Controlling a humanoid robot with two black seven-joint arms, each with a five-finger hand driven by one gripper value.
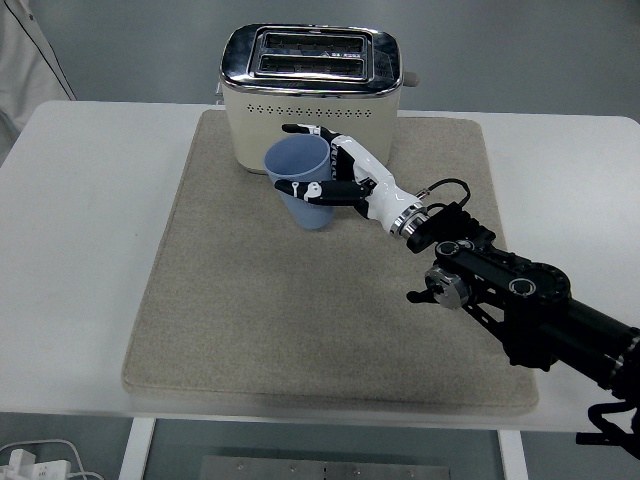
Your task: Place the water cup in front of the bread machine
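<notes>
1. Head view: the right hand [335, 178] reaches in from the lower right, its black arm [520, 305] crossing the mat's right side.
2. Its fingers [312, 190] are clamped on the cup [302, 181], thumb across the near wall and the other digits wrapped behind the far side.
3. The cup is blue, open end up and tilted slightly left; whether its base touches the mat cannot be told.
4. It sits just in front of the toaster [311, 97], overlapping the lower part of that cream front face, a little left of its middle.
5. The toaster stands at the far edge of the beige mat [270, 310], which lies on the white tabletop [80, 250].
6. A person's white sleeve [30, 70] shows at the top left.
</notes>
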